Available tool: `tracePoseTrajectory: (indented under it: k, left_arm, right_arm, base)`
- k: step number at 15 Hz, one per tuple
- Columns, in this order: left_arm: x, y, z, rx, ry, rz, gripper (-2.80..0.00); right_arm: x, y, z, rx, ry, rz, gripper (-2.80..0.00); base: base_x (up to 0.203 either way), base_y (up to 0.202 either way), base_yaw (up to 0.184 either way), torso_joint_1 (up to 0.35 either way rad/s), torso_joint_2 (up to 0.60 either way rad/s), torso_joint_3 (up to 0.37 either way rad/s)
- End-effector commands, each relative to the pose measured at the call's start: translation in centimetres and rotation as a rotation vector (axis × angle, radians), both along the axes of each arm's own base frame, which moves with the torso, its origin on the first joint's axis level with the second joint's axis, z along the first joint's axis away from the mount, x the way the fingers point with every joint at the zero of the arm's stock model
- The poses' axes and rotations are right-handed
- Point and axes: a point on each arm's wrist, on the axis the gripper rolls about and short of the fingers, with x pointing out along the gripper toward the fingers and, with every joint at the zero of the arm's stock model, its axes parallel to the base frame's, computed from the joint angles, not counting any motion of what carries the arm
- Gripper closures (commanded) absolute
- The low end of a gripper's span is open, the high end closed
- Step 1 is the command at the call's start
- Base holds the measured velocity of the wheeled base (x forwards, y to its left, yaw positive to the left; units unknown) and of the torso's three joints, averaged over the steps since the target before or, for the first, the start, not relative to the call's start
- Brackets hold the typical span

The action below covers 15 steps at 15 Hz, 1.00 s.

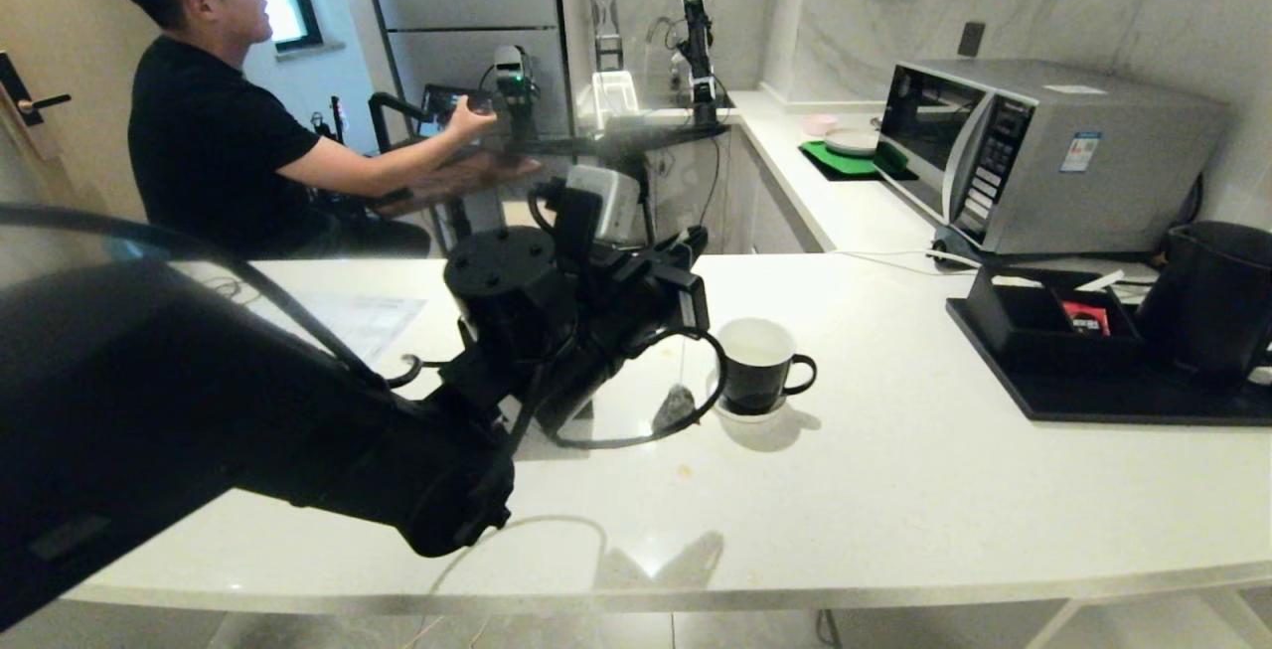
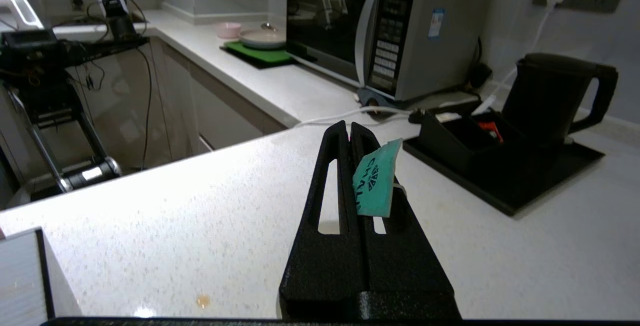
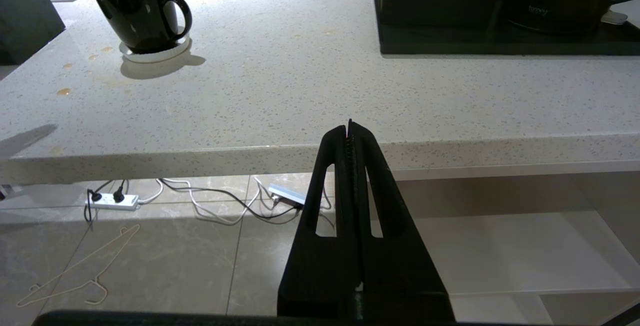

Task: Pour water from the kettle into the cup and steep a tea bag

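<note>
My left gripper (image 1: 692,303) (image 2: 348,126) hovers over the white counter just left of the cup, shut on a teal paper tag (image 2: 376,178). From that tag a thin string drops to the tea bag (image 1: 674,407), a small greyish pouch dangling outside the cup close above the counter. The cup (image 1: 755,366) (image 3: 137,9) is black with a white inside and stands on a small white saucer (image 3: 155,54); water in it cannot be made out. The black kettle (image 1: 1217,296) (image 2: 550,96) stands at the far right. My right gripper (image 3: 348,129) is parked, shut and empty, before the counter's front edge.
A black tray (image 1: 1143,399) carries the kettle and a black box (image 1: 1053,316) with a red packet. A microwave (image 1: 1043,147) stands behind it. A person (image 1: 219,122) sits at back left. A paper sheet (image 1: 358,316) lies left; brownish drops (image 2: 202,300) spot the counter.
</note>
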Motion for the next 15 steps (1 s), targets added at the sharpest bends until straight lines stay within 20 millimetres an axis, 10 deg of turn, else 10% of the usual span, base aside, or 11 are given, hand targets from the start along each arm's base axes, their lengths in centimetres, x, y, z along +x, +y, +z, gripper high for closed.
tracePoseTrajectory:
  k: [1,15]
  left_arm:
    - [1.0,-0.3,0.3,-0.016,-0.023,0.012,0.00]
    - [6.0,-4.4,0.9,-0.005,-0.070,-0.001,0.00]
  right_arm:
    - [0.0,0.0,0.0,0.000,0.001,0.000,0.00]
    - [0.0,0.0,0.0,0.000,0.001,0.000,0.00]
  base:
    - [0.000,0.000,0.000,0.000,0.00,0.000]
    - [0.000,0.000,0.000,0.000,0.00,0.000]
